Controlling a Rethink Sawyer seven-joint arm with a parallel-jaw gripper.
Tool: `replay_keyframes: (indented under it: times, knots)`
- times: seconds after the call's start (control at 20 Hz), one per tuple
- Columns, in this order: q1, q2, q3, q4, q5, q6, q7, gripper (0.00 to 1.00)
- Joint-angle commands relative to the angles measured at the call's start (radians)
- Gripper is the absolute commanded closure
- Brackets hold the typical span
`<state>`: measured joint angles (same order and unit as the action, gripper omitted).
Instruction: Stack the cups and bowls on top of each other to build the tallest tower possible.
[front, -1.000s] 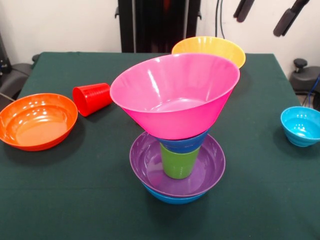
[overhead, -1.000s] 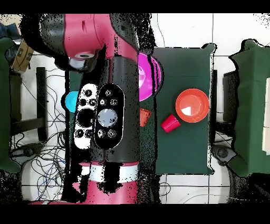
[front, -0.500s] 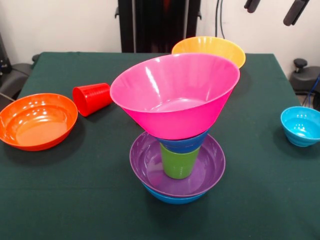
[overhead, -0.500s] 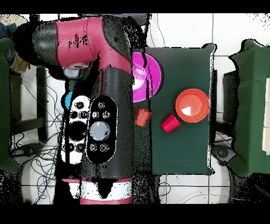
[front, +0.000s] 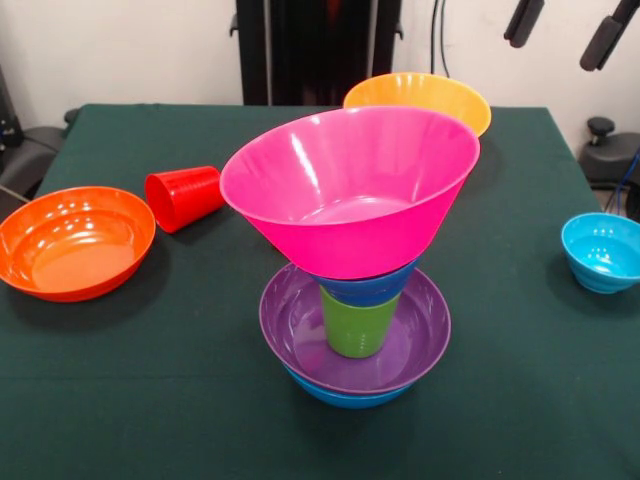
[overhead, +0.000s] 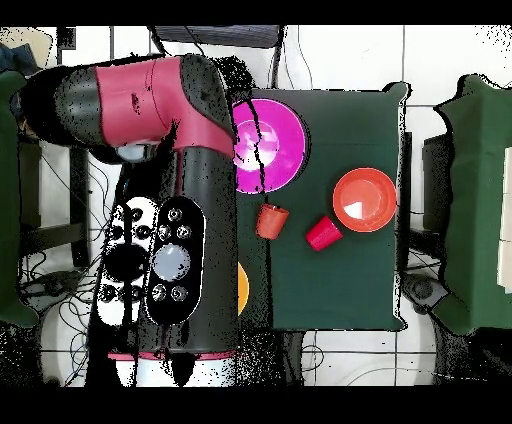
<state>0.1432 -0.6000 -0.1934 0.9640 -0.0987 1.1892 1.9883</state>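
Note:
The tower stands at the table's middle: a blue bowl (front: 345, 396) at the bottom, a purple bowl (front: 298, 330), an upright green cup (front: 357, 326), a small dark blue bowl (front: 372, 286), and a tilted pink bowl (front: 350, 190) on top, which also shows in the overhead view (overhead: 268, 150). My gripper (front: 567, 28) hangs open and empty at the top right, well above and apart from everything. A red cup (front: 185, 197) lies on its side. An orange cup (overhead: 268, 221) shows only in the overhead view.
An orange bowl (front: 75, 242) sits at the left edge of the green table (front: 150, 400). A yellow bowl (front: 420, 98) stands behind the tower. A small cyan bowl (front: 603, 252) is at the right edge. My arm (overhead: 170, 200) covers the overhead view's left side.
My gripper's fingers have drifted right in the front view. In the overhead view the arm has swung left, uncovering the pink bowl and the orange cup. The tower has not moved.

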Motion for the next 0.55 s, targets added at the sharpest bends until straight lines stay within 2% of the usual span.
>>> replay_keyframes:
  times: [0.05, 0.55]
  knots:
    - [0.015, 0.004, 0.032, 0.165, -0.039, -0.083, 0.080, 0.00]
    - [0.013, 0.023, 0.025, 0.148, -0.041, -0.089, 0.068, 0.00]
